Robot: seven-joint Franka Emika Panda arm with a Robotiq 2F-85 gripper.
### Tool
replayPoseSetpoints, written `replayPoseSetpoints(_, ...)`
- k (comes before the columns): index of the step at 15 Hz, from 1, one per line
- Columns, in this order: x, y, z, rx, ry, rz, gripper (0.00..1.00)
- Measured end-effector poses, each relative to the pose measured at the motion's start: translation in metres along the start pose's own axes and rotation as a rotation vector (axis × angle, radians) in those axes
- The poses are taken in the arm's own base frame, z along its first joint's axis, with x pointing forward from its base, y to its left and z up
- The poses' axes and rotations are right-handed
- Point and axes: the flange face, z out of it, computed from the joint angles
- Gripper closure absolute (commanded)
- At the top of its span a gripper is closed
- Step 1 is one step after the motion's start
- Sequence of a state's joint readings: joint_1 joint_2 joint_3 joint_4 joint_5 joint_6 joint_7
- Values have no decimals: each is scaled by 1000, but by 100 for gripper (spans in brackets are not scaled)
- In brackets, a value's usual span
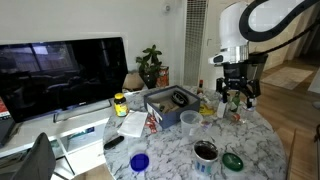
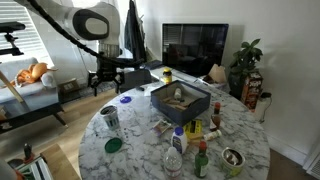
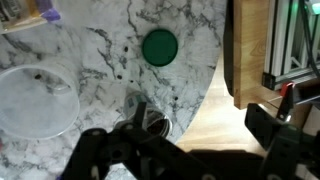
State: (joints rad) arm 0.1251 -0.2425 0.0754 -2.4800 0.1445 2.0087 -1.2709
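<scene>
My gripper (image 1: 235, 98) hangs open and empty above the edge of the round marble table (image 1: 250, 140); it also shows in an exterior view (image 2: 105, 80). In the wrist view the fingers (image 3: 200, 125) are spread wide over the table rim and the wooden floor. A pale cup (image 3: 155, 125) stands just under the left finger, near the rim. It is the nearest thing. A green lid (image 3: 159, 46) lies flat on the marble beyond it. A clear plastic container (image 3: 35, 98) stands to the left.
A grey box (image 1: 165, 100) with items in it sits mid-table, with bottles and jars around it. A blue lid (image 1: 139, 161) lies near the rim. A TV (image 1: 60, 70) and a plant (image 1: 150, 65) stand behind. A wooden frame (image 3: 250, 50) stands on the floor.
</scene>
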Motion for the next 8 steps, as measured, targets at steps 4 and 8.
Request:
replayPoseSetpoints(4,-76,12,27,188,35,42,0)
replayPoseSetpoints(8,-124,20,68,277,57,77,0)
